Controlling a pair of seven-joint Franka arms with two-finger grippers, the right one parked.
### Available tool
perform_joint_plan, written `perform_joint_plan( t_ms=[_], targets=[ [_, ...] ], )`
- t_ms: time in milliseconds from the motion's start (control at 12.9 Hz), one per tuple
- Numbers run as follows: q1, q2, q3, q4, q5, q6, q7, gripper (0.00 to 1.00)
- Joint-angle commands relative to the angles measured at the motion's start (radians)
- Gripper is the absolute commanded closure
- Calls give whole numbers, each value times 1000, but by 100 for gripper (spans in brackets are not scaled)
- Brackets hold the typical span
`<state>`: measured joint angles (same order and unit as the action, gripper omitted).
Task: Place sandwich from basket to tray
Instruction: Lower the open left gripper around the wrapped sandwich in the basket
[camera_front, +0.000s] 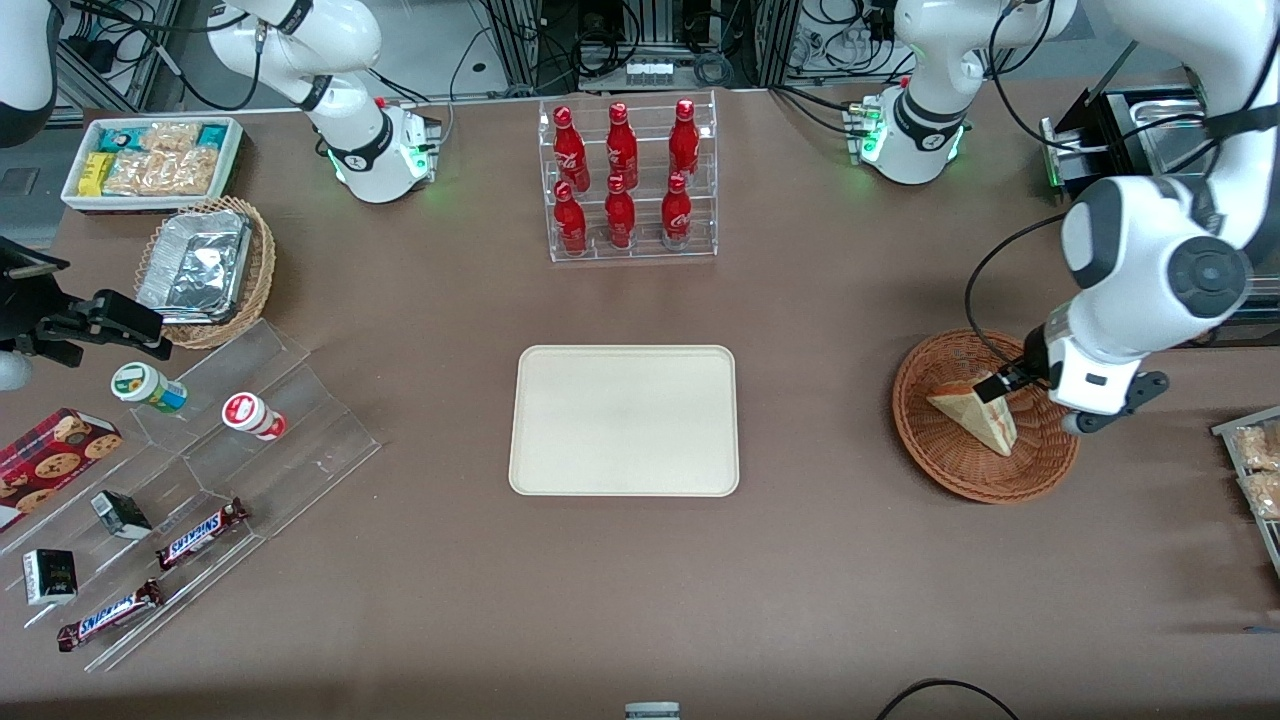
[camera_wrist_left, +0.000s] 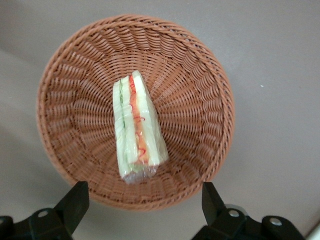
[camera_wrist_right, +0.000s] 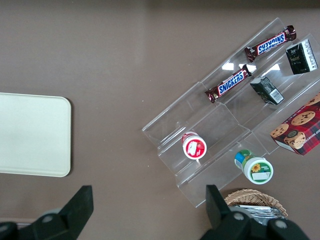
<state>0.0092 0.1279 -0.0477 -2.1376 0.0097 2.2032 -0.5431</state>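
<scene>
Hovering over the basket, the tool was spread wide, gripping nothing; sandwich lay mid-basket, at the tray's 3 o'clock. Probably soft, light: pinch the bread faces gently

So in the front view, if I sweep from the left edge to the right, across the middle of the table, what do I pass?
Two lidded cups on a clear stand → the tray → the basket holding the sandwich → the open pincer of the working arm, just above the sandwich in the basket.
</scene>
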Motion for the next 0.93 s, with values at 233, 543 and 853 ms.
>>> perform_joint_plan(
  t_ms=[233,543,853],
  targets=[
    [8,33,12,-77,13,87,-35,0],
    [11,97,12,-76,12,185,-63,0],
    [8,159,12,-74,12,266,-129,5]
  ],
)
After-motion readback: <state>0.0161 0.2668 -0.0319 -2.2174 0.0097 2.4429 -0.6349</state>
